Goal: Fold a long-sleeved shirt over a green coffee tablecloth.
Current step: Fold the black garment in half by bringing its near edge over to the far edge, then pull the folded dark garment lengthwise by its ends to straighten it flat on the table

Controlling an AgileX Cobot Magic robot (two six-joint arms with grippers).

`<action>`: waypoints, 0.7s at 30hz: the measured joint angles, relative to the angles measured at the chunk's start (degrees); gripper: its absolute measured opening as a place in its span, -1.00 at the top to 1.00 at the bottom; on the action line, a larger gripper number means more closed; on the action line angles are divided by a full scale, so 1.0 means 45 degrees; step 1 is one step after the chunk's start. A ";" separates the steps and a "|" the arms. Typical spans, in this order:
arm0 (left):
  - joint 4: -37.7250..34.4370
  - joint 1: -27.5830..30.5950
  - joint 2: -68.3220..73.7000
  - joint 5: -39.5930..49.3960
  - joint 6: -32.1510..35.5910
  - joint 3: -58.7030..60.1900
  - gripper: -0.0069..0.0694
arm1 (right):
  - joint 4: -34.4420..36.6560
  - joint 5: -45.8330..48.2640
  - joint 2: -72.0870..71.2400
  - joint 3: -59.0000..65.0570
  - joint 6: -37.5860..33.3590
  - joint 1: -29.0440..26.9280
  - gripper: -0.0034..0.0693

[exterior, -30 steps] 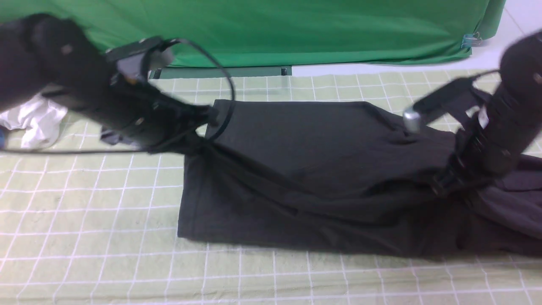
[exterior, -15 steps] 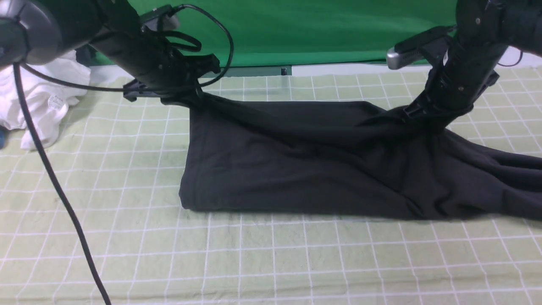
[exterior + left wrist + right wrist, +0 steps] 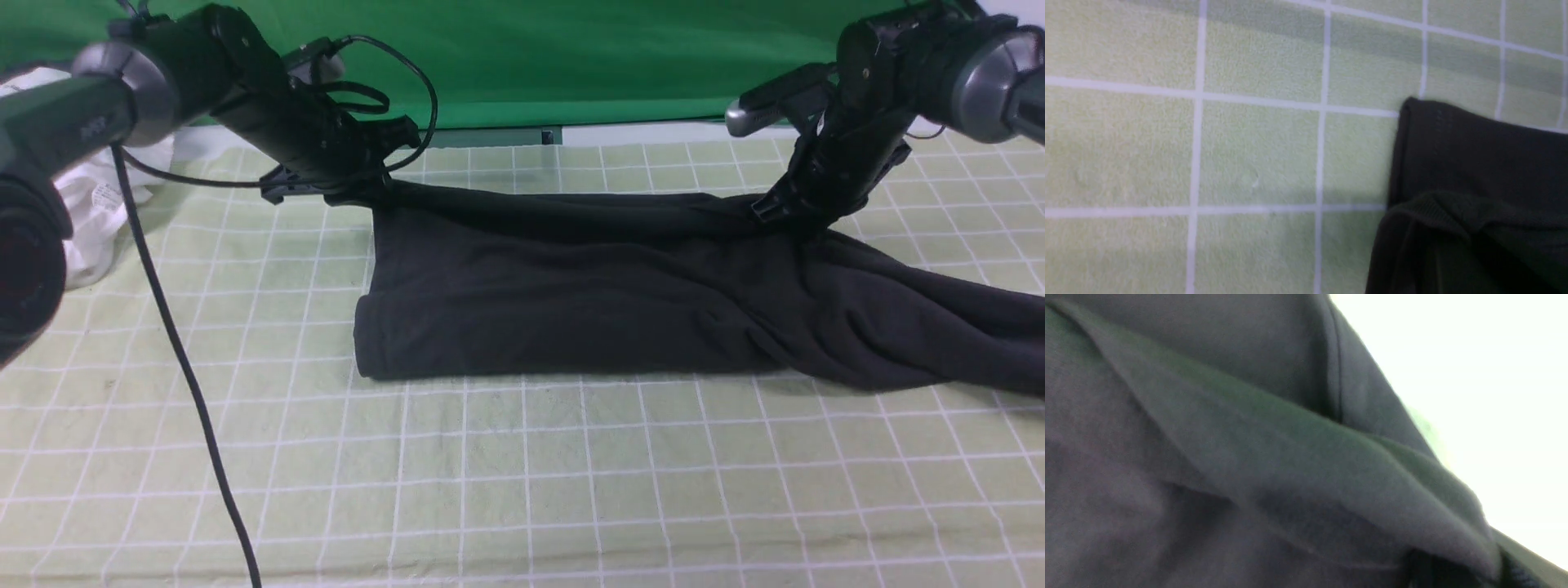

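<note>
The long-sleeved shirt [image 3: 588, 286] is black and lies folded lengthwise on the green coffee tablecloth [image 3: 522, 474], a pale yellow-green cloth with a white grid. One sleeve [image 3: 963, 335] trails off to the right. My left gripper [image 3: 367, 189] is low at the shirt's far left corner, shut on the fabric. My right gripper [image 3: 793, 216] pinches the far edge near the right end, where the cloth peaks up into it. In the left wrist view the shirt's hem corner [image 3: 1474, 163] rests on the grid cloth [image 3: 1249, 155]. Dark folds of the shirt [image 3: 1208, 457] fill the right wrist view.
A white garment [image 3: 90, 204] lies crumpled at the far left, behind my left arm. A deep green backdrop [image 3: 571, 57] hangs along the far side. A black cable [image 3: 188, 367] from the left arm drapes down across the cloth on the left.
Both grippers carried the shirt's edge up and away to the far side, then came down. The top layer now lies flatter, with the fold along the near side.
</note>
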 joint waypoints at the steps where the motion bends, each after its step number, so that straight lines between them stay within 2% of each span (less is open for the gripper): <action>1: 0.0002 0.0000 0.0028 -0.0038 0.0000 0.0000 0.75 | 0.0000 -0.0124 0.0034 0.0000 -0.0029 0.0000 0.74; 3: 0.0002 0.0000 0.0218 -0.0227 0.0000 0.0000 0.75 | -0.0044 -0.0509 0.0112 0.0000 -0.0074 0.0000 0.67; 6: 0.0002 0.0000 0.0318 -0.0678 0.0000 0.0000 0.70 | -0.0292 -0.1163 0.0112 -0.0192 -0.0097 0.0000 0.37; 7: 0.0002 0.0000 0.0318 -0.0746 0.0000 0.0000 0.70 | -0.0315 -0.1168 0.0112 -0.0217 -0.0097 0.0000 0.37; 8: 0.0002 0.0013 0.0318 -0.0968 0.0000 -0.0077 0.63 | -0.0475 -0.1093 0.0112 -0.0455 -0.0097 0.0000 0.20; 10: -0.0016 0.0122 0.0318 -0.1069 0.0000 -0.0493 0.48 | -0.0668 -0.0729 0.0112 -0.0932 -0.0116 0.0000 0.00; 12: -0.0057 0.0293 0.0318 -0.0934 0.0000 -0.0890 0.37 | -0.0725 -0.0281 0.0112 -0.1317 -0.0129 -0.0010 -0.10; 14: -0.0131 0.0617 0.0273 -0.0422 0.0000 -0.1948 0.14 | -0.0779 0.0447 0.0112 -0.2243 -0.0129 -0.0036 -0.19; 16: -0.0117 0.0819 0.0166 0.0235 0.0000 -0.3004 -0.07 | -0.0754 0.1501 0.0073 -0.3288 -0.0129 -0.0036 -0.17; 18: -0.0117 0.0870 0.0014 0.0992 0.0084 -0.3841 -0.23 | -0.0483 0.2639 0.0026 -0.4193 -0.0129 -0.0036 0.01; 19: -0.0130 0.0870 0.0013 0.1186 0.0084 -0.4010 -0.25 | -0.0432 0.2783 0.0026 -0.4284 -0.0129 -0.0036 0.04; 21: -0.0273 0.0852 -0.0162 0.2342 0.0215 -0.4927 -0.37 | 0.0683 0.4007 -0.0154 -0.4894 -0.0186 -0.0036 0.60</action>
